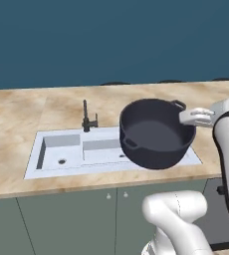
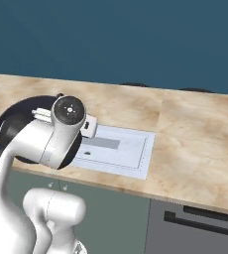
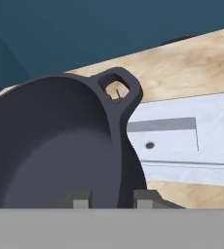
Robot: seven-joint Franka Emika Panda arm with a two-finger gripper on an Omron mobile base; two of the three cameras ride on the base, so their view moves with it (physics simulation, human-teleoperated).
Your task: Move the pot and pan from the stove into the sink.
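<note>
Left base view: deep round dark navy-grey pot (image 1: 155,133) hung tilted over the white rectangular sink (image 1: 61,152), jaws clamped on its rim for carrying. Right base view: arm hid the pot (image 2: 22,119). Hand view: fingertips (image 3: 78,199) straddled the rim, beige marbled table (image 3: 182,73) behind.

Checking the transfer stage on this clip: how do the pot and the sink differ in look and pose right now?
The pot is dark navy-grey and round; the sink is pale white-blue and rectangular. The pot hangs tilted in the air, gripped at its rim by the gripper, while the sink lies flat, set into the beige counter. The pot overlaps the sink's right end. Both appear empty.
</note>
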